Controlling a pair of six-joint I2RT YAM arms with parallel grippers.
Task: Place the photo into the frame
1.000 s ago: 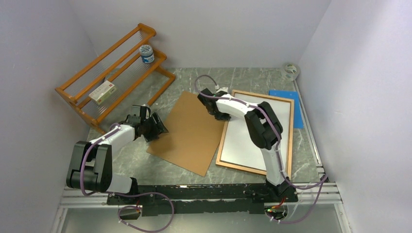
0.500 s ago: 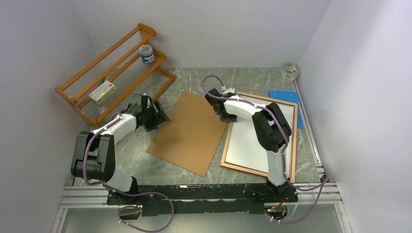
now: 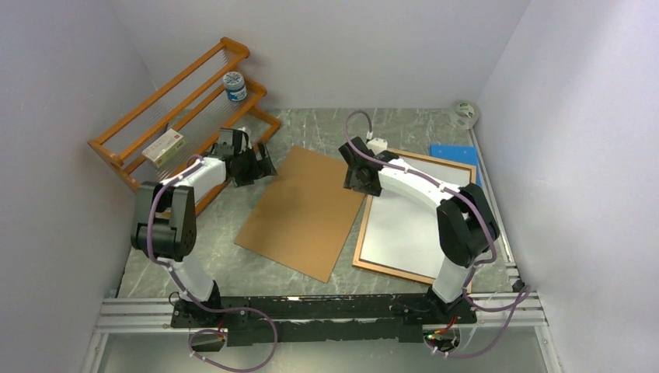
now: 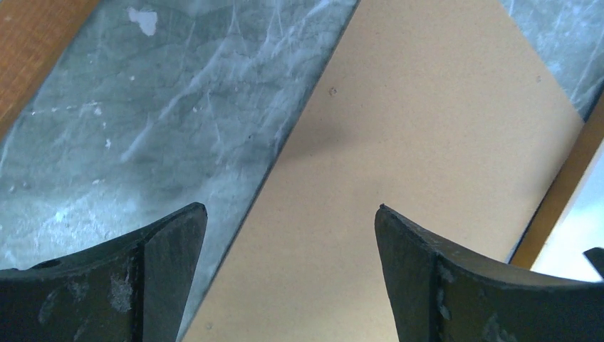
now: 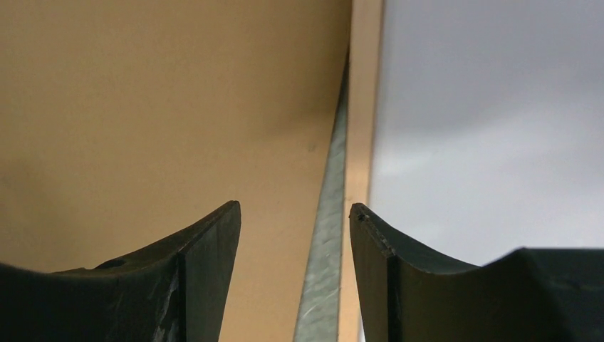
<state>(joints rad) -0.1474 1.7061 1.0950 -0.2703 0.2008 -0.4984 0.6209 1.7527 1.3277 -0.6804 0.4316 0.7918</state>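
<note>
Left gripper [image 4: 290,210], jaws wide and empty, hovers over the left long edge of the plain brown rectangular backing board [image 3: 303,210]; right gripper [image 5: 294,206], jaws apart and empty, hangs between the board and the thin light-brown wooden frame [image 3: 360,237]. The photo [image 3: 400,233] appears to lie inside the frame, white back up, so insertion looks done and the backing is not yet fitted. Print on the small box [image 3: 164,147] on the orange wooden rack [image 3: 233,45] is too small to read.

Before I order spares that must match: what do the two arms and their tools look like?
The left arm and right arm have white shells, chunky black joints, and a thin purple cable looped along each. The left tool and right tool each end in two dark, curved, scuffed fingers.
</note>
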